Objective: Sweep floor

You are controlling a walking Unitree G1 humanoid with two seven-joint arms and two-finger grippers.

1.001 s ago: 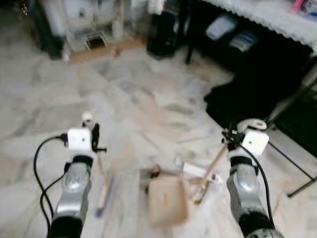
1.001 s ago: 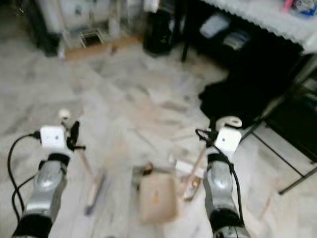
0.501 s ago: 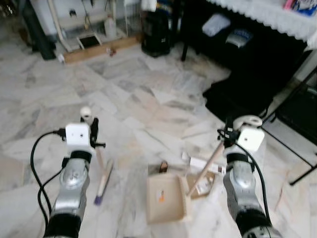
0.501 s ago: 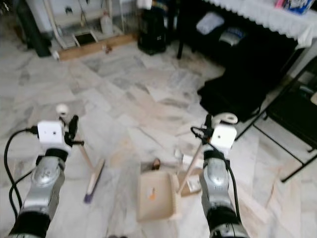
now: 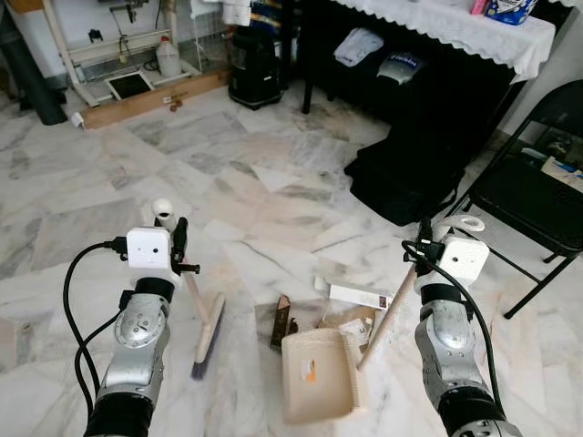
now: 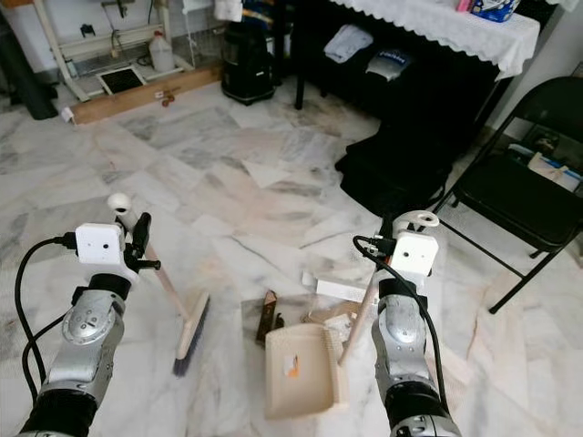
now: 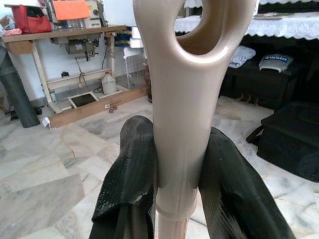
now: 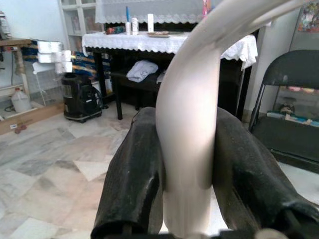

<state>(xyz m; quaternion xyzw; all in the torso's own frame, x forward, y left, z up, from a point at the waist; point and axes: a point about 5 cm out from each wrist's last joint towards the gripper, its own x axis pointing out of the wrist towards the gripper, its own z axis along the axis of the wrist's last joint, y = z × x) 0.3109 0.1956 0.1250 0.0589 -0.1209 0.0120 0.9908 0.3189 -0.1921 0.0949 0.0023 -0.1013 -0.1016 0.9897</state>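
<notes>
My left gripper [image 5: 175, 238] is shut on the top of a beige broom handle [image 7: 182, 99]. The broom head [image 5: 209, 334] rests on the marble floor just right of that arm. My right gripper [image 5: 424, 244] is shut on the cream handle [image 8: 192, 124] of a beige dustpan [image 5: 317, 375], which lies flat on the floor between my arms. Just beyond the pan's far edge lie paper scraps [image 5: 358, 296], a small cardboard box [image 5: 357, 328] and a brown wrapper [image 5: 281, 320].
A black bag [image 5: 405, 173] sits on the floor ahead right, under a table with a white lace cloth [image 5: 446, 23]. A black folding chair [image 5: 533, 196] stands at the right. A black vacuum [image 5: 252, 68] and a wooden plank [image 5: 146, 96] lie far ahead.
The camera has turned right and steadied, so the blur is gone. The broom head and dustpan sit slightly further right on the floor; both grippers keep their hold.
</notes>
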